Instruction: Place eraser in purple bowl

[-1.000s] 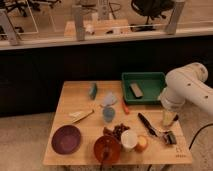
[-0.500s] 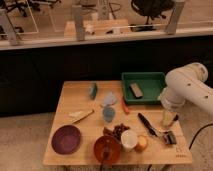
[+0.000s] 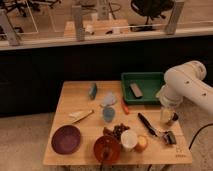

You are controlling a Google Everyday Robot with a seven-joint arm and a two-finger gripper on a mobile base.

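Note:
The eraser (image 3: 135, 90) is a small grey block lying in the green tray (image 3: 148, 79) at the back right of the table. The purple bowl (image 3: 66, 139) sits at the front left corner and looks empty. My gripper (image 3: 169, 117) hangs from the white arm over the table's right edge, in front of the tray and to the right of the eraser, far from the bowl.
A teal upright block (image 3: 93, 90) stands at the back. A black brush (image 3: 147, 124), an orange-brown bowl (image 3: 106, 148), a white cup (image 3: 129, 139), an orange fruit (image 3: 142, 144), a light blue cup (image 3: 108, 114) and a wooden spatula (image 3: 82, 116) crowd the table's middle and front.

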